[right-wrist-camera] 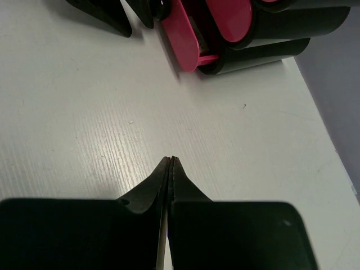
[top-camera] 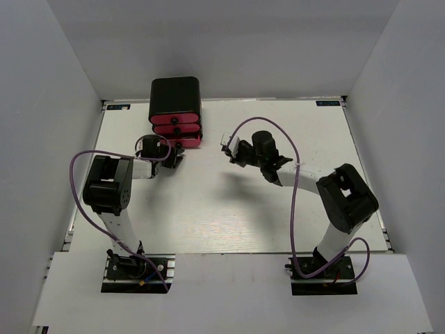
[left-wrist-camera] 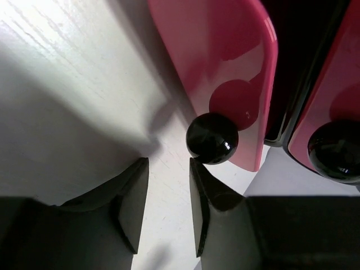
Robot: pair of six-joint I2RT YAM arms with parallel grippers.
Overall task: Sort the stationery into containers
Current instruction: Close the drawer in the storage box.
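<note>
White desk (top-camera: pixel 229 209) spans the top view between pale walls; black mini chest (top-camera: pixel 176 97) sits upper left of centre at its far edge, lowest pink drawer (left-wrist-camera: pixel 225 67) standing out; left tool (left-wrist-camera: pixel 169 163) parted, empty, just short of that drawer's round knob (left-wrist-camera: pixel 212 138); right tool (right-wrist-camera: pixel 170 160) clenched on nothing, mid-desk.

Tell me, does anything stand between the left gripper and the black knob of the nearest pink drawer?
Nothing visible does. The open left gripper sits just short of the knob, with only bare table between them.
</note>
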